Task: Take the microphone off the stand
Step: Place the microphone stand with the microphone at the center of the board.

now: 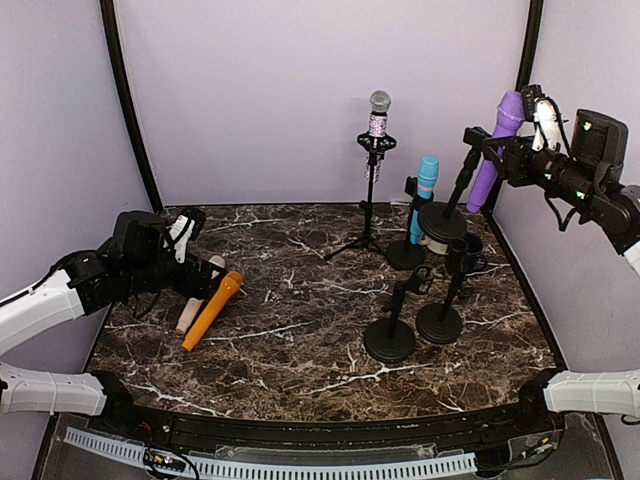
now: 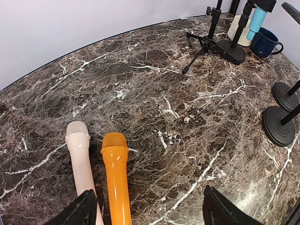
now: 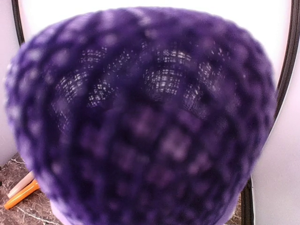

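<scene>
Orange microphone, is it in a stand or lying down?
Lying down. The orange microphone rests flat on the marble table, beside the beige microphone, and nothing is holding it up.

Loose microphones (image 1: pixel 212 312) left of stands (image 1: pixel 390 342)

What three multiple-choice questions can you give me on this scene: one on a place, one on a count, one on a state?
1. Where is the orange mic? A in a stand; B on the table beside the pink mic; C in the mug.
2. How many mics lie flat on the table? A one; B two; C four.
3. The left gripper is: A open; B shut on the orange mic; C shut on the pink mic.
Key: 1 B, both lie side by side; 2 B, only orange and pink lie flat; 3 A, its fingers stand wide apart.
</scene>
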Robot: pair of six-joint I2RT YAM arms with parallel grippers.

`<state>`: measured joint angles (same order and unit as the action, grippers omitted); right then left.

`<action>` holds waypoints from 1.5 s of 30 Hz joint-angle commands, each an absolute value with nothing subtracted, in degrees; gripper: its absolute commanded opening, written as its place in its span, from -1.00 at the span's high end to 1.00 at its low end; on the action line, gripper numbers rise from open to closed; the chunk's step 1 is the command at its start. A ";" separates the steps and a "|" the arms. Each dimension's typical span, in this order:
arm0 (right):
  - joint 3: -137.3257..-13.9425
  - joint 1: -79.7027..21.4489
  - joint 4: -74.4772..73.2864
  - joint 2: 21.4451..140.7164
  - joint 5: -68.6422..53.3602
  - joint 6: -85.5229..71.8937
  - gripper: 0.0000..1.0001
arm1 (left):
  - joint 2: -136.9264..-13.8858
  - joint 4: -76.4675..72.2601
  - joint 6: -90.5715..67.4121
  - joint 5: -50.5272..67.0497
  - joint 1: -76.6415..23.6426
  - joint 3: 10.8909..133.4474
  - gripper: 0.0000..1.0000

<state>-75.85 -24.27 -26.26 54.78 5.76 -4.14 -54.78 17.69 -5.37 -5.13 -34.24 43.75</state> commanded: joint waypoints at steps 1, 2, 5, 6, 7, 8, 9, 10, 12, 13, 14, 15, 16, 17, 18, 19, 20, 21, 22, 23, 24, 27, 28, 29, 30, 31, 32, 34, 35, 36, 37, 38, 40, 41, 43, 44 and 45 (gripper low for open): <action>-81.58 -25.76 -21.86 53.44 3.37 -6.26 0.88 | -54.14 17.82 -5.82 -4.47 -33.88 43.24 -0.60; -82.00 -26.09 -21.77 53.62 2.45 -6.86 0.89 | -54.14 17.84 -5.81 -4.46 -33.91 43.24 -0.59; -82.80 -27.90 -20.92 55.26 -0.46 -8.13 0.90 | -53.94 17.73 -5.81 -4.44 -33.93 43.20 -0.60; -83.24 -29.05 -20.92 56.13 -1.23 -8.06 0.92 | -53.78 17.66 -5.85 -4.36 -33.93 43.12 -0.60; -83.61 -30.47 -20.67 57.16 -0.86 -7.68 0.93 | -53.74 17.58 -5.78 -4.29 -33.93 43.09 -0.59; -83.89 -32.23 -20.26 58.40 -0.27 -7.20 0.94 | -53.65 17.53 -5.73 -4.24 -33.93 43.05 -0.60; -84.26 -33.85 -19.81 59.33 1.49 -6.52 0.94 | -53.59 17.51 -5.72 -4.23 -33.93 43.06 -0.60; -84.80 -35.59 -19.23 60.46 2.24 -5.85 0.94 | -53.47 17.50 -5.71 -4.22 -33.93 43.00 -0.59; -86.17 -38.81 -18.01 62.65 3.19 -4.37 0.93 | -53.26 17.42 -5.70 -4.26 -33.93 42.94 -0.60; -86.93 -40.26 -17.53 63.88 3.46 -3.83 0.93 | -53.04 17.32 -5.60 -4.20 -33.93 42.91 -0.60; -87.94 -41.34 -17.12 65.18 3.50 -3.49 0.93 | -52.93 17.32 -5.57 -4.17 -33.93 42.90 -0.59; -88.83 -42.42 -16.66 66.66 3.13 -3.50 0.93 | -52.70 17.18 -5.44 -4.11 -33.93 42.89 -0.60; -89.46 -43.51 -16.22 68.07 2.47 -3.56 0.93 | -52.54 17.12 -5.35 -3.69 -33.93 42.89 -0.60; -89.92 -44.72 -15.61 69.42 2.04 -3.44 0.93 | -52.03 16.85 -5.23 -3.12 -33.93 42.85 -0.60; -89.97 -46.06 -14.71 70.78 1.41 -3.38 0.93 | -51.72 16.60 -5.12 -2.79 -33.93 42.66 -0.59; -89.53 -47.26 -13.55 71.89 0.53 -3.35 0.93 | -51.01 16.04 -4.88 -2.02 -33.93 42.35 -0.60; -88.79 -48.88 -12.26 72.94 -0.45 -3.53 0.93 | -50.60 15.66 -4.77 -1.36 -33.93 42.14 -0.59; -87.85 -50.03 -10.62 73.94 -1.86 -3.78 0.93 | -49.76 14.75 -4.49 -0.47 -33.93 41.71 -0.59; -86.83 -51.10 -9.17 75.05 -2.81 -3.96 0.92 | -49.36 14.36 -4.31 0.95 -33.93 41.51 -0.60; -85.70 -52.24 -7.49 76.17 -3.50 -4.10 0.93 | -48.57 13.52 -4.04 2.81 -33.93 41.10 -0.60; -84.63 -53.35 -5.96 77.19 -4.21 -4.27 0.93 | -48.19 13.09 -3.96 3.56 -33.93 40.89 -0.60; -81.59 -56.64 -1.68 81.12 -7.88 -4.32 0.93 | -46.99 11.35 -3.22 7.57 -33.93 40.18 -0.60; -80.57 -57.88 -0.48 82.25 -8.91 -4.04 0.93 | -46.83 11.08 -2.94 8.45 -33.93 40.08 -0.60; -79.54 -59.06 1.38 83.33 -9.90 -3.78 0.93 | -46.56 10.33 -2.79 10.61 -33.93 39.88 -0.60; -78.47 -60.09 3.07 84.38 -10.94 -3.58 0.93 | -46.35 9.87 -2.43 11.81 -33.93 39.72 -0.60; -77.57 -61.16 4.60 85.42 -11.88 -3.36 0.93 | -45.89 8.77 -2.27 14.22 -33.97 39.33 -0.60; -76.80 -61.95 5.78 86.44 -12.44 -3.14 0.93 | -45.58 7.62 -2.11 15.64 -33.94 39.09 -0.60; -75.46 -63.36 8.53 88.41 -13.41 -2.98 0.91 | -44.12 5.63 -1.85 19.65 -33.93 38.25 -0.60; -74.68 -63.81 9.89 89.21 -13.82 -3.14 0.90 | -43.73 5.01 -1.85 21.85 -33.93 37.58 -0.60; -73.91 -64.15 11.37 90.01 -14.34 -3.35 0.90 | -42.99 3.96 -1.80 22.75 -33.93 37.29 -0.61; -73.47 -64.36 12.06 90.66 -14.93 -3.51 0.90 | -42.63 3.52 -1.78 24.58 -33.93 36.85 -0.61; -73.40 -64.61 12.15 91.40 -15.56 -3.33 0.90 | -41.93 2.55 -1.76 25.34 -33.93 36.58 -0.61; -73.49 -65.21 11.76 92.31 -16.15 -2.49 0.90 | -41.34 1.36 -1.76 28.00 -33.97 35.76 -0.62; -73.29 -65.48 11.56 92.60 -16.19 -2.08 0.89 | -41.28 1.16 -1.76 28.41 -33.99 35.63 -0.62; -72.33 -66.02 11.60 92.87 -16.66 -1.42 0.88 | -41.36 0.80 -1.64 29.97 -34.01 35.59 -0.62; -71.93 -66.34 11.54 93.01 -16.65 -1.07 0.88 | -41.56 0.62 -1.55 30.85 -34.01 35.59 -0.62; -71.57 -66.57 11.33 93.13 -16.50 -0.83 0.86 | -41.66 0.53 -1.52 31.29 -34.01 35.55 -0.62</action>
